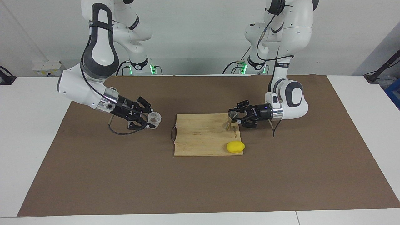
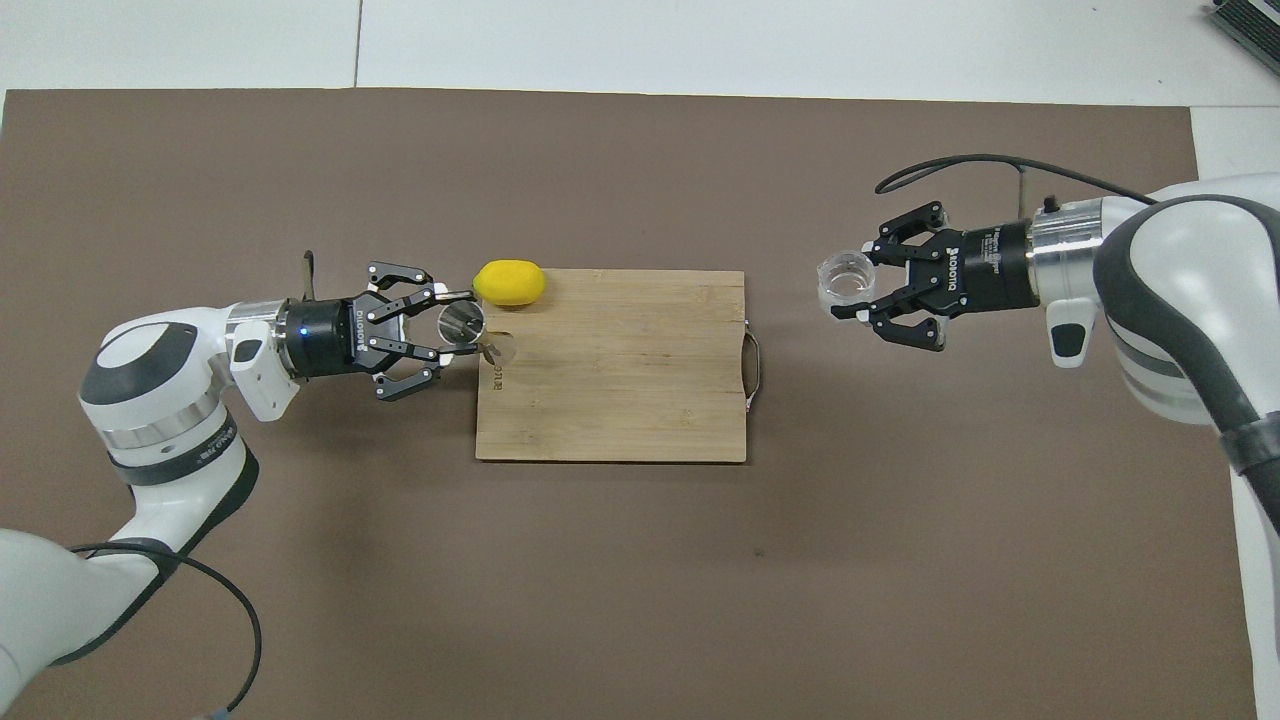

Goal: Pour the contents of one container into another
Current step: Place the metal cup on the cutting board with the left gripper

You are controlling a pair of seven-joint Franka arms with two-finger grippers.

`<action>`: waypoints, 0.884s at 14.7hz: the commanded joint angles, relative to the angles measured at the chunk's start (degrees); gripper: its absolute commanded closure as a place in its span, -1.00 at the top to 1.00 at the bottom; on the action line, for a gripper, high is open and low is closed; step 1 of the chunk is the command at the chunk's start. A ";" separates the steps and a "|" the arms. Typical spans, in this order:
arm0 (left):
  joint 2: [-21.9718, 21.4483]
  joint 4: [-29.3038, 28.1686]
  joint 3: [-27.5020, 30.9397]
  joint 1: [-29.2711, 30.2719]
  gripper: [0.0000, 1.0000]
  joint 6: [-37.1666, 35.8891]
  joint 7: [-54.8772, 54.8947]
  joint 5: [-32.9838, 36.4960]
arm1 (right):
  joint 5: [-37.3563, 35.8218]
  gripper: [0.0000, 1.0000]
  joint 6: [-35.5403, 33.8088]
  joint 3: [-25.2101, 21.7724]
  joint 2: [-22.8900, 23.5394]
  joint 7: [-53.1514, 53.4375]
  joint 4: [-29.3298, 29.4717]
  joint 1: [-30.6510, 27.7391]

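The clear squat cup (image 1: 155, 118) is held in my right gripper (image 1: 152, 119), which is shut on it above the brown mat, beside the handle end of the cutting board (image 1: 203, 137). In the overhead view the cup (image 2: 845, 279) sits between that gripper's (image 2: 851, 287) fingers. My left gripper (image 1: 234, 117) is shut on the steel jigger (image 1: 229, 120) and holds it tilted over the board's edge at the left arm's end. Its lower cone is well above the wood. It also shows in the overhead view (image 2: 465, 322), in the left gripper (image 2: 452, 322).
A yellow lemon (image 1: 235, 147) lies at the board's corner, farther from the robots than the jigger; it shows close to the left gripper's fingers from above (image 2: 510, 282). The board (image 2: 620, 400) has a metal handle (image 2: 753, 370) at the right arm's end. A brown mat (image 1: 200, 187) covers the table.
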 commanded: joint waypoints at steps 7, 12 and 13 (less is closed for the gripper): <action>-0.86 -1.53 0.92 -13.24 -0.41 14.31 6.59 -16.46 | -1.37 -1.00 1.35 0.60 -1.47 -2.46 -0.49 1.14; -0.07 -1.26 0.92 -16.06 -0.39 18.72 10.72 -19.81 | -1.46 -1.00 4.60 0.78 -1.29 -3.43 -0.58 2.54; 0.02 -1.18 0.92 -16.06 -0.38 18.72 11.16 -19.81 | -1.46 -1.00 4.61 0.69 -1.29 -3.52 -0.58 2.90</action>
